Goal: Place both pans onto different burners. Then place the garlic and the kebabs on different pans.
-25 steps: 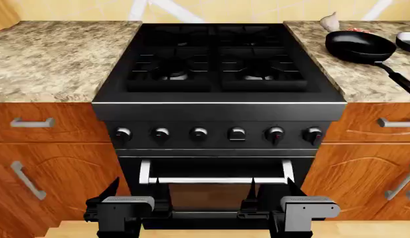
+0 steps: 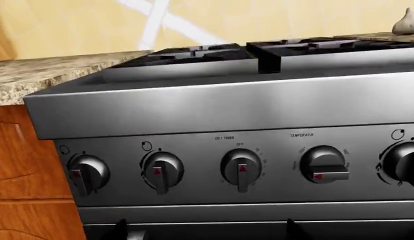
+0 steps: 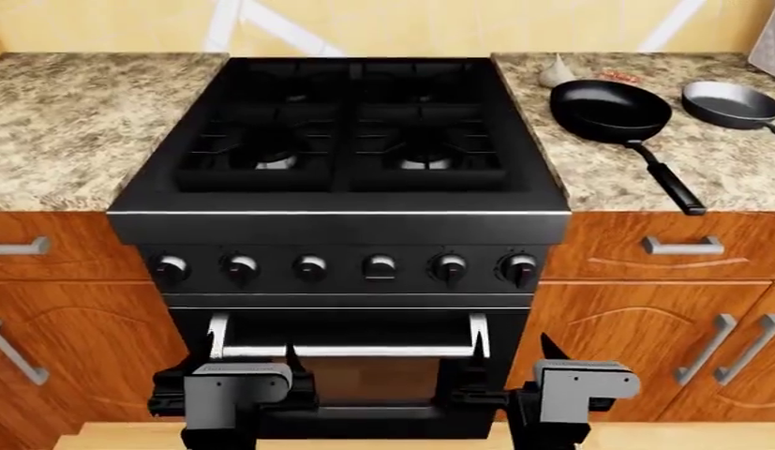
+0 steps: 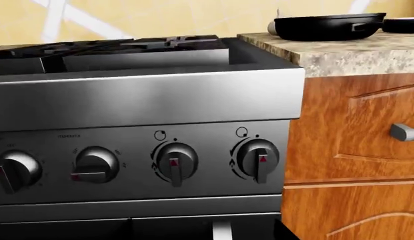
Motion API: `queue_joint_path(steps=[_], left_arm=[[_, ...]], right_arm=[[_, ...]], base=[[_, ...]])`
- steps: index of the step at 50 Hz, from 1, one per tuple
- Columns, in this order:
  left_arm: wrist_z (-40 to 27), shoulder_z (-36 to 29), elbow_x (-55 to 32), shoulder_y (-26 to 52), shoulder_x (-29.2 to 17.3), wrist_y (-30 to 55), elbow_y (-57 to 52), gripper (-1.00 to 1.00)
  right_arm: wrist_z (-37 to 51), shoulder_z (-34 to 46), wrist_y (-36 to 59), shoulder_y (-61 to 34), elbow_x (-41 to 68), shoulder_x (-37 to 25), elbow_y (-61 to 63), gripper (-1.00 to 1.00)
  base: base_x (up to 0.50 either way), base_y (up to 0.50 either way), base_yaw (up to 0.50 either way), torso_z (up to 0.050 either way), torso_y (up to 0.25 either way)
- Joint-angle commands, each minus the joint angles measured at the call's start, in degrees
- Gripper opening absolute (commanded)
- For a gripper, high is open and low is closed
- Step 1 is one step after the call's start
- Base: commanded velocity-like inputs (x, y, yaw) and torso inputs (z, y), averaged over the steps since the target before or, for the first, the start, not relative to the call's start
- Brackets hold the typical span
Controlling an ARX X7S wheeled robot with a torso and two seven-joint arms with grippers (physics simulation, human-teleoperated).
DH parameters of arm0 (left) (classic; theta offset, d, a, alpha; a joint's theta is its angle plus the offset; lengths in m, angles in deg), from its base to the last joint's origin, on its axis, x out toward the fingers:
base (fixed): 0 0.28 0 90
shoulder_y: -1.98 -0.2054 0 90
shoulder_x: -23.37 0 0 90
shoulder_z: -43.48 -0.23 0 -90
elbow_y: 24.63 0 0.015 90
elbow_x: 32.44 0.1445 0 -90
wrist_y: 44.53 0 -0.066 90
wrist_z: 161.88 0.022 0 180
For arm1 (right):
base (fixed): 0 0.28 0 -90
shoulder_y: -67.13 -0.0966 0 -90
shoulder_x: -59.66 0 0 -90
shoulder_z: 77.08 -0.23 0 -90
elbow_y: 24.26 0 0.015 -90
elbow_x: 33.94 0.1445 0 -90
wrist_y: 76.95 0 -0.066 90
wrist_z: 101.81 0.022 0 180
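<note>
The large black pan (image 3: 610,111) sits on the right countertop, its long handle pointing toward the front edge. Right of it lies the smaller grey pan (image 3: 727,101). The garlic (image 3: 558,71) stands behind the black pan near the stove, and the reddish kebabs (image 3: 618,75) lie behind that pan's rim. No burner (image 3: 264,157) holds a pan. My left gripper (image 3: 251,349) and right gripper (image 3: 510,354) hang low before the oven door, both open with nothing between the fingers. The left wrist view catches the garlic (image 2: 407,22); the right wrist view shows the black pan (image 4: 327,26).
Several knobs (image 3: 309,268) line the stove's front, with the oven handle (image 3: 343,349) below them. Wooden cabinets with metal pulls (image 3: 681,246) flank the stove. A granite countertop (image 3: 62,122) runs to the left.
The head view has shifted right, so the stove sits further left in it and both pans show in full. Both grippers stay low in front of the oven, still open.
</note>
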Motion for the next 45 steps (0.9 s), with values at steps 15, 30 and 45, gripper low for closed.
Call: queue_joint_path(steps=[15, 30, 45], left_arm=[[-0.01, -4.54, 2.66, 6.95, -3.97, 24.72, -22.44, 1.0], [1.31, -7.03, 3.07, 14.25, -4.97, 34.16, -26.08, 1.0], [5.24, -6.71, 0.6, 27.99, -6.18, 45.2, -22.33, 1.0]], right_arm=[[3.18, 3.89, 21.94, -7.41, 1.15, -4.58, 19.55, 1.0], [3.79, 4.02, 29.85, -13.84, 2.13, -6.32, 23.56, 1.0], [1.82, 4.02, 42.09, -27.67, 4.68, -8.3, 20.5, 1.0]], base=[[0.0, 0.0, 0.0, 0.05, 0.0], [0.0, 0.0, 0.0, 0.05, 0.0], [0.0, 0.0, 0.0, 0.027, 0.0]])
